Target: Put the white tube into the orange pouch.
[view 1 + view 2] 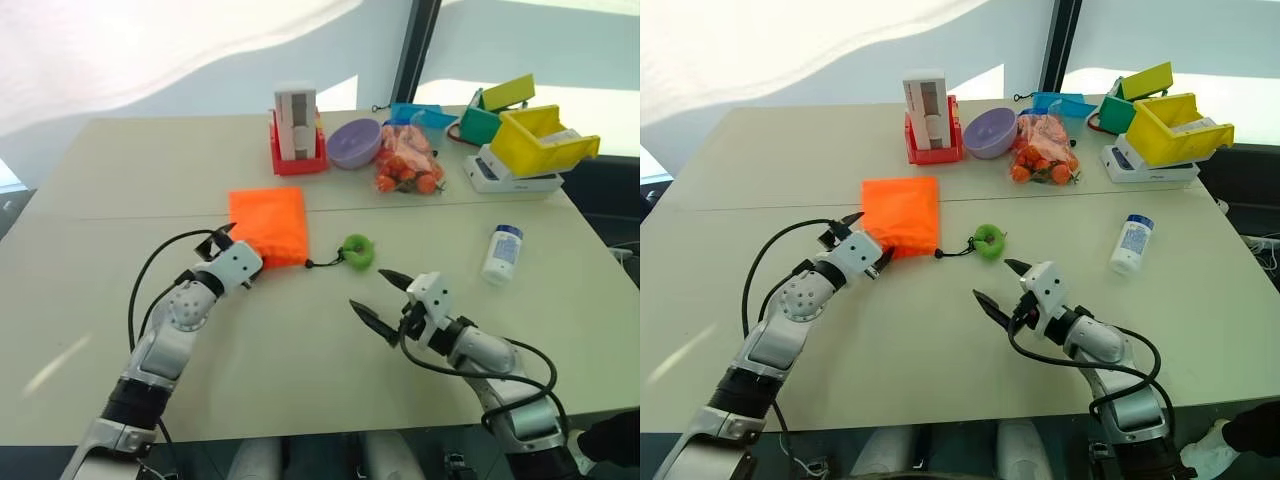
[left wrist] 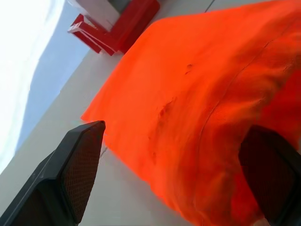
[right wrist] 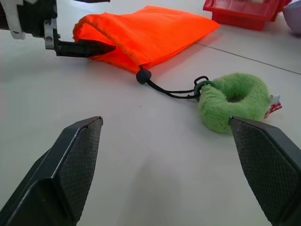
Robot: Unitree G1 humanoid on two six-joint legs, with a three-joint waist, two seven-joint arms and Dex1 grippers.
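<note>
The orange pouch point(image 1: 268, 222) lies flat mid-table, its black cord running to a fuzzy green ring point(image 1: 356, 250). My left gripper point(image 1: 235, 256) is open at the pouch's near left corner. In the left wrist view the pouch point(image 2: 197, 108) bulges between the two spread fingers point(image 2: 80, 155). The right wrist view shows one left finger point(image 3: 87, 47) lying against the pouch's gathered mouth. My right gripper point(image 1: 372, 290) hovers open and empty just in front of the green ring point(image 3: 230, 106). The white tube point(image 1: 502, 252), with its blue end, lies to the right, apart from both grippers.
Along the far edge stand a red holder with a white-grey box point(image 1: 296, 125), a purple bowl point(image 1: 354, 142), a clear bag of red-orange items point(image 1: 405, 160), yellow point(image 1: 540, 138) and green point(image 1: 495, 105) bins, and a white device point(image 1: 510, 177).
</note>
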